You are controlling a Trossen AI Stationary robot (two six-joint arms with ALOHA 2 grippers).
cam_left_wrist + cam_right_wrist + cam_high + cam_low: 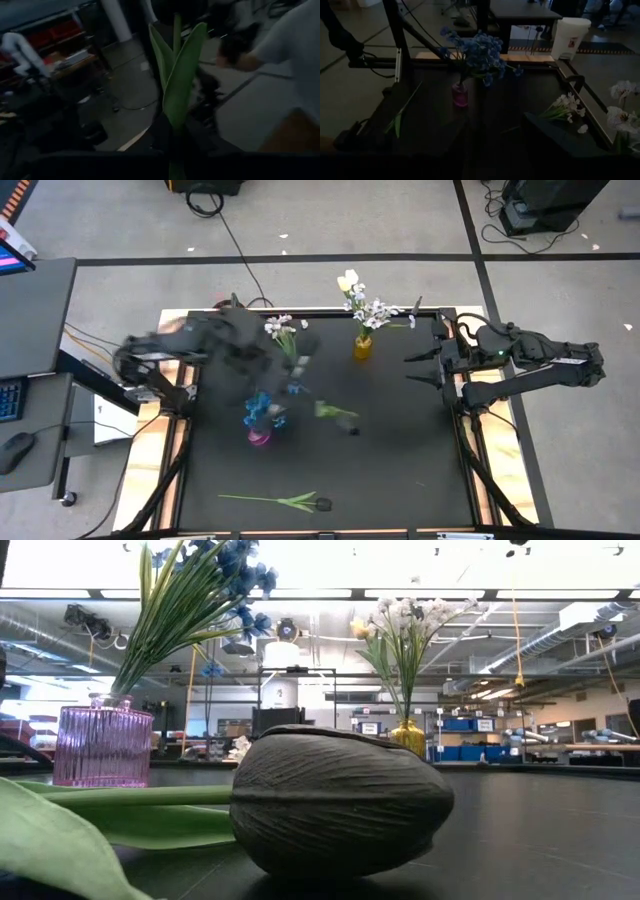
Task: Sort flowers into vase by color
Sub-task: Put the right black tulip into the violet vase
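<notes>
- Nearest the low camera lies a dark tulip bud [340, 802] on its side on the desk [540, 840], filling the middle of that view; its true colour is hard to judge there, and its stem and leaf run off the picture's left edge.
- From above, the same flower shows as a long green stem with a small dark head [322, 504] near the desk's front edge, well apart from both vases.
- Behind it stands the pink vase [102, 746], ribbed and see-through, holding the blue flowers [235, 570]; their tops are cut off by the low view's upper edge.
- The green leaves [335, 412] just beside the pink vase, toward the centre, belong to a dark tulip held in the left gripper.
- Above the desk's left half, the left gripper [298, 360] is blurred, so its outline is hard to make out; its fingers are nearly closed on a green stem with broad leaves [177, 80], seen upright in the left wrist view, and white blossoms [279, 326] lie loose on the desk near that arm.
- Farther back, the yellow vase [363, 345] holds white blossoms and a pale tulip [347, 280].
- At the desk's right edge, the right gripper [428, 367] waits, fingers spread wide and holding nothing.
- Beyond the desk, the left wrist view catches a person's pale sleeve [292, 45], blurred and cut off.
</notes>
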